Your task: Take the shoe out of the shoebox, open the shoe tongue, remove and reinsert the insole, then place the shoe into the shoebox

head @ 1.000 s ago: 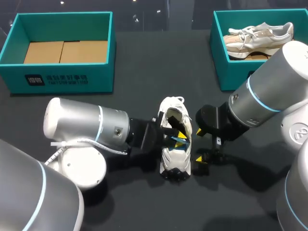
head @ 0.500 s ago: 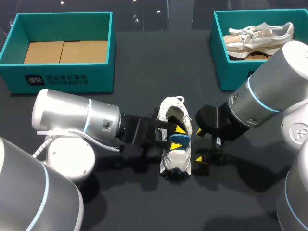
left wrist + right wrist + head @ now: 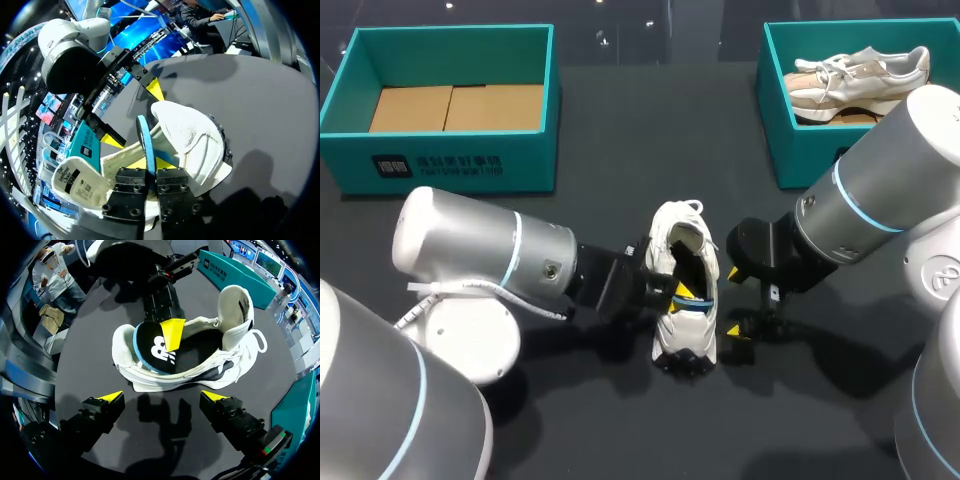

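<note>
Seen from the head camera, the white mesh sneaker [image 3: 670,235] sits on the dark matte tabletop [image 3: 620,150], out of both boxes and well short of them. My left end effector [image 3: 680,294] comes in from the left and reaches into the sneaker's opening. My right end effector [image 3: 731,300] stands just beside the sneaker's other flank, fingers spread and touching nothing. At the far left is a teal cardboard shoebox [image 3: 450,165] with a cardboard floor and small dark print on its front wall, too small to read. At the far right, a second teal shoebox [image 3: 775,110] holds a beige and white sneaker [image 3: 860,75].

In the left wrist view, my left end effector [image 3: 150,162] is clamped on the black foam insole with a blue rim [image 3: 145,137], which stands on edge between the fingers. The sneaker's [image 3: 195,135] tongue carries a printed label.

In the right wrist view, my right end effector [image 3: 163,397] hangs wide open over bare tabletop [image 3: 165,440], with the sneaker [image 3: 215,360] just ahead. The insole [image 3: 155,352] bears a white logo, and its logo end is tilted up above the collar in the left end effector [image 3: 170,337].
</note>
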